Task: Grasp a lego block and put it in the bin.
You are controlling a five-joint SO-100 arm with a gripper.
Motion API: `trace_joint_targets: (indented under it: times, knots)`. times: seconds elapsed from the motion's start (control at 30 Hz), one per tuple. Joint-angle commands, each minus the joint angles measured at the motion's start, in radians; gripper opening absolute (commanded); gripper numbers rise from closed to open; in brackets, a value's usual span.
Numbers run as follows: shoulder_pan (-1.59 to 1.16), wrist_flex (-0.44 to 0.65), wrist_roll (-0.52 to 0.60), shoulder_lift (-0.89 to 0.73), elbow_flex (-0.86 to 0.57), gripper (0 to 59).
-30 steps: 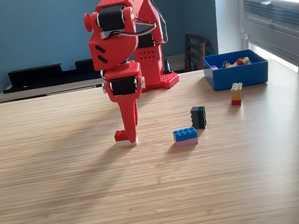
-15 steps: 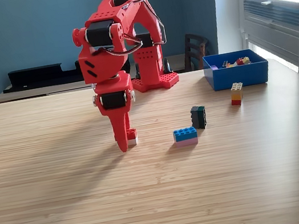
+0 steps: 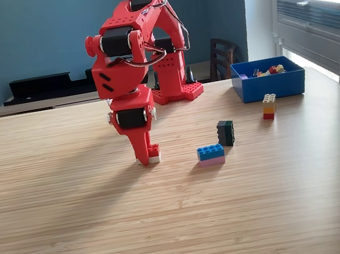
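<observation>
Pincer (image 3: 144,158) meets the red-and-white block (image 3: 152,155) on the desk (image 3: 74,216); opening indeterminate. Off-centre closure may push it aside.

The arm (image 3: 129,62) is bright red plastic with black servo blocks set into its joints, thin cables looping beside them, a studded red base (image 3: 177,91), and a tapered red claw (image 3: 143,151).

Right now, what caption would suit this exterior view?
Red robot arm's gripper lowered onto a red-and-white lego block, blue bin waiting across the wooden table.
</observation>
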Motion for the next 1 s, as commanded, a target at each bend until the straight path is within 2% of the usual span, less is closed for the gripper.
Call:
trace_joint_targets:
  times: [0.03, 0.13, 0.23, 0.37, 0.5, 0.67, 0.8, 1.0]
  knots:
    - [-0.028, -0.009, 0.035, 0.028, 0.123, 0.0]
    - [-0.038, 0.064, 0.069, 0.098, 0.098, 0.0]
    - [-0.080, 0.072, 0.080, 0.287, 0.152, 0.0]
    - [-0.163, 0.135, 0.075, 0.558, 0.189, 0.0]
    - [-0.348, 0.215, 0.078, 0.793, 0.212, 0.0]
    - [-0.660, 0.221, 0.067, 0.997, 0.344, 0.0]
    - [-0.879, 0.219, 0.057, 1.017, 0.442, 0.0]
    - [-1.111, 0.236, 0.037, 0.897, 0.480, 0.0]
